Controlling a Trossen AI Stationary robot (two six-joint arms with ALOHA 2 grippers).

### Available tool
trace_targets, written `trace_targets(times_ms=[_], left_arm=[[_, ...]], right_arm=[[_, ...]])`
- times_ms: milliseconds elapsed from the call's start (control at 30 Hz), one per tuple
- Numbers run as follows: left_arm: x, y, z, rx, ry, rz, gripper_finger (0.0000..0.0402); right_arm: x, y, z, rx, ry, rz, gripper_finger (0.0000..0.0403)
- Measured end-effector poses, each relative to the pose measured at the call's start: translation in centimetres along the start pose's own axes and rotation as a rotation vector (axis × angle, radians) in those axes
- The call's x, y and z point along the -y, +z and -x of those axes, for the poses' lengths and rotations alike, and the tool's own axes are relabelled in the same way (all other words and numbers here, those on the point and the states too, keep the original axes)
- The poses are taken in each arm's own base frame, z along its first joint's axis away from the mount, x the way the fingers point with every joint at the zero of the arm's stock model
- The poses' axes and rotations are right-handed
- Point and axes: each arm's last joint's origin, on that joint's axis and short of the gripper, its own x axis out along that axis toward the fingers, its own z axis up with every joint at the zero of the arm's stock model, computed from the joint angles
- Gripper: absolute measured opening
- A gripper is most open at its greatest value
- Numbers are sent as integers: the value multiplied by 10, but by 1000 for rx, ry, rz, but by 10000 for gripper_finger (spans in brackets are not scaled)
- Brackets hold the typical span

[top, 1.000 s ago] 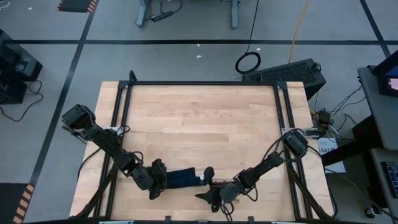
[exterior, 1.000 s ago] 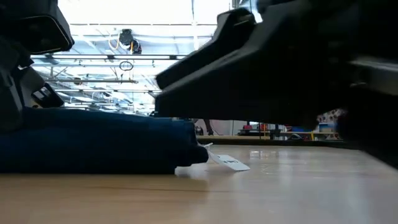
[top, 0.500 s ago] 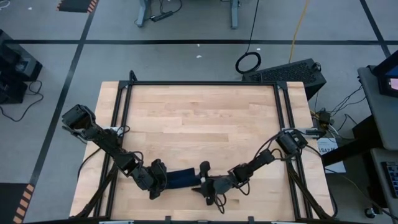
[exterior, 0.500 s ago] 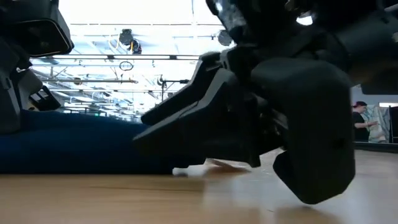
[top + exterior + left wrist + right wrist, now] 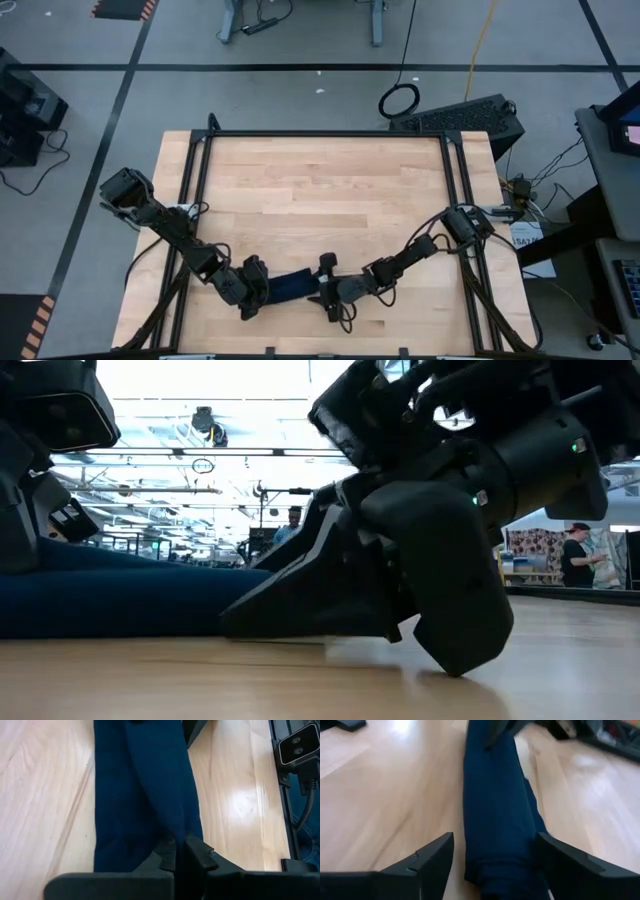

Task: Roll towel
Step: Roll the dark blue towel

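The right hand sits low in the middle of the high view, its fingers spread wide on both sides of one end of the towel. The left hand is pinched tight on the other end. The towel lies rolled up on the worktop.

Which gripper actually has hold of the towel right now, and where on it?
The left gripper is shut on the towel's near end. The right gripper stands open astride the other end, not gripping.
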Motion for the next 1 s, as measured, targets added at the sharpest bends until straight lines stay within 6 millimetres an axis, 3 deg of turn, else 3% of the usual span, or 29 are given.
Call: trace_targets(times_ms=[133,333,633,867,1000], left_arm=[[-1,-1,0,-2,18,-5,13],[-8,-3,0,9,114,-27,24],[-8,-1,6,7,121,-32,122],[0,11,40,1,12,-6,210],[8,8,53,29,-21,-42,240]], right_arm=[[2,-3,-1,-33,11,-30,258],[3,-3,-1,-39,57,-76,165],[6,-3,-3,-55,81,-216,53],[9,-4,-4,-73,104,-373,41],[18,-5,-7,-104,185,-517,43]])
